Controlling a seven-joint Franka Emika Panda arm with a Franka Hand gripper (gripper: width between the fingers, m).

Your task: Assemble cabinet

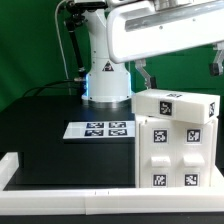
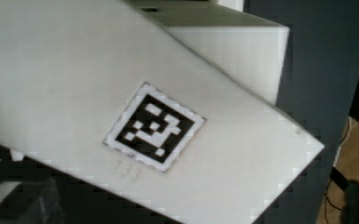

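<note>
Overhead, the gripper [image 1: 141,73] hangs in the upper right of the exterior view, under the broad white arm link that fills the upper right. Both dark fingers show, spread wide apart; nothing appears to be held. The cabinet [image 1: 176,137] sits directly below, near the fingertips but apparently not touching them. It is one large white box at the frame's right middle, standing on the black table [image 1: 40,125], with its long axis running upright. Its front face shows two panels side by side, each with two tags, and its top slab carries more tags. In the wrist view a tilted white surface of the cabinet [image 2: 105,90] fills most of the picture, with one tag [image 2: 158,124] near the centre. One marker board [image 1: 101,129] lies flat at centre, just beside the cabinet, bearing four tags. One arm, one gripper, one cabinet.
</note>
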